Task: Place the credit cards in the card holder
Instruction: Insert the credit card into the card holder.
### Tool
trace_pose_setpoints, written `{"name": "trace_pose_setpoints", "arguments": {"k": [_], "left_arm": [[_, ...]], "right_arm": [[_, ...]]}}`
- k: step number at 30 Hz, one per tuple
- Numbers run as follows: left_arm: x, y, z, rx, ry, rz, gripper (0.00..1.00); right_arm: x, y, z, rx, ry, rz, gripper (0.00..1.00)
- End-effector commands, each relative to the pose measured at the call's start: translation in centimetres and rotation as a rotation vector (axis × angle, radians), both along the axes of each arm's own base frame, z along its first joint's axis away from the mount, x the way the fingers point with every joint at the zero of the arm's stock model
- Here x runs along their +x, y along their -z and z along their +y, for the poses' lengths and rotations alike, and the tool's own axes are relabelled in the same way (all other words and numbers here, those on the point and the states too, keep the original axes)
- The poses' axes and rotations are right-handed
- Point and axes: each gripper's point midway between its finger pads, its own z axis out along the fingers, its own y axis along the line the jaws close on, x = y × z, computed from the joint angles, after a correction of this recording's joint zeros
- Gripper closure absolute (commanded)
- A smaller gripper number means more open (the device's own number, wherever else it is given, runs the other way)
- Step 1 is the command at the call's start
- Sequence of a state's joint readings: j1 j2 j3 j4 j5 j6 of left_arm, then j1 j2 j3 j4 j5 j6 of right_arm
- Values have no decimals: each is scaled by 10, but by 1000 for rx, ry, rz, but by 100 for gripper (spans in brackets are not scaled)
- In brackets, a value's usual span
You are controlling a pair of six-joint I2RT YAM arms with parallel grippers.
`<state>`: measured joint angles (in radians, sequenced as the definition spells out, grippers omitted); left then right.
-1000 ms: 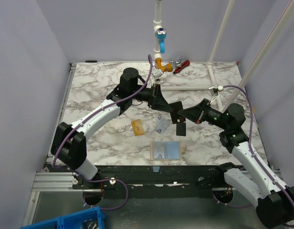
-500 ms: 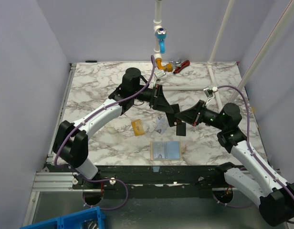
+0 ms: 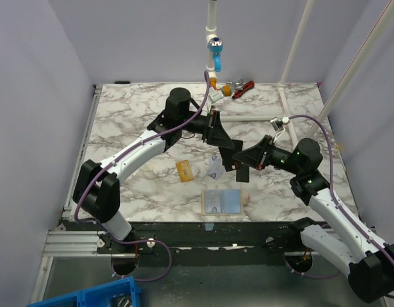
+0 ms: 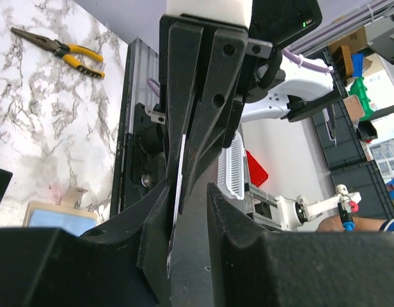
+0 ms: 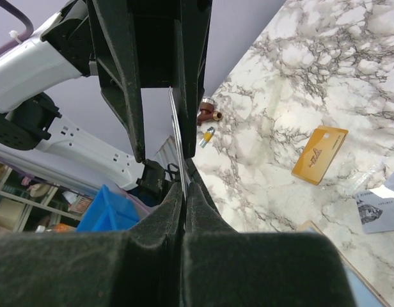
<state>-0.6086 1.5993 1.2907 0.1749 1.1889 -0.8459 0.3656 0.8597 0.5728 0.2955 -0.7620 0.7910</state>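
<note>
Overhead, two robot arms meet above the middle of a marbled surface (image 3: 133, 121); the right pincer (image 3: 244, 161) is closed tight on the black card (image 3: 242, 173), which hangs edge-down well above the surface. The left pincer (image 3: 232, 155) comes in from the far left and straddles the same card. In the left wrist view its fingers (image 4: 226, 217) stand at a narrow gap, with the card's thin edge between them, close to one finger and apart from the other. The gold-orange card (image 3: 184, 170) lies flat left of centre; the pale blue-silver card (image 3: 216, 167) lies just right of it, near the pincers. The card holder (image 3: 222, 202) lies open near the front edge, light-blue inside up, nearer than both loose cards.
</note>
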Motion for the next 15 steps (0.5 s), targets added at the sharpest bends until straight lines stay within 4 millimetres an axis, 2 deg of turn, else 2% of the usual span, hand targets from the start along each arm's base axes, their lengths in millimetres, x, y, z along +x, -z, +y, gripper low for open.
{"name": "trace_pose_setpoints", "arguments": {"k": [1, 4, 9, 15], "left_arm": [[-24, -33, -10, -77, 123, -83, 72], [-26, -35, -11, -82, 140, -86, 70], [-27, -32, -10, -75, 151, -90, 66], [-23, -19, -1, -34, 112, -120, 53]], "right_arm": [[3, 29, 5, -22, -4, 113, 97], [1, 34, 8, -29, -19, 125, 97], [3, 29, 3, -36, 24, 100, 99], [5, 19, -5, -18, 99, 78, 99]]}}
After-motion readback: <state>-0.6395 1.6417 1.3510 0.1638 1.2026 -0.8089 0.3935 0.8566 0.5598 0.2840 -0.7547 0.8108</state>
